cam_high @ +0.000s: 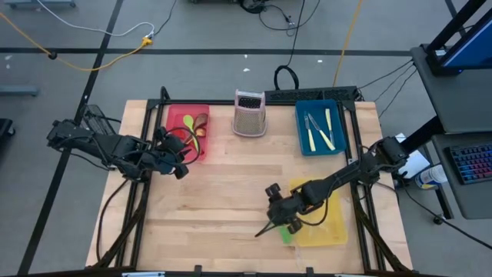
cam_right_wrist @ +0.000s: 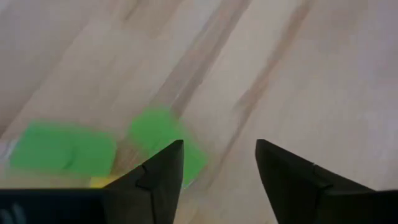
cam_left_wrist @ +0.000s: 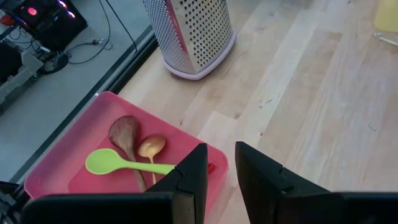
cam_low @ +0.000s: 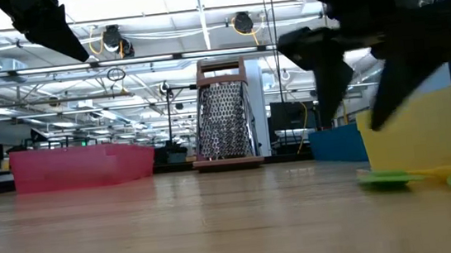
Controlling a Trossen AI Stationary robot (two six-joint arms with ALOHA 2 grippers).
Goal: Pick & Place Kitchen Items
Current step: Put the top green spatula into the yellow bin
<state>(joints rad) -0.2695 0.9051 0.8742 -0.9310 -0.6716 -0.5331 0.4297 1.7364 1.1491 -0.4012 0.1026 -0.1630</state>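
My right gripper (cam_high: 270, 218) hangs open over the table at the yellow tray's (cam_high: 332, 229) left edge. Two green spatula heads (cam_right_wrist: 163, 135) (cam_right_wrist: 61, 151) lie flat on the wood just beside its fingers; in the low view they are the green heads (cam_low: 384, 179) in front of the tray. My left gripper (cam_high: 178, 163) hovers over the red tray's (cam_left_wrist: 74, 168) near-right corner with a narrow gap between its fingers. A green spoon (cam_left_wrist: 118, 163), a brown spoon (cam_left_wrist: 124, 134) and a small golden spoon (cam_left_wrist: 151, 148) lie in that tray.
The metal box grater (cam_high: 250, 114) stands upright at the far middle of the table. The blue tray (cam_high: 301, 132) at the far right holds cream-handled knives (cam_high: 326, 129). Bare wood stretches between the red and yellow trays.
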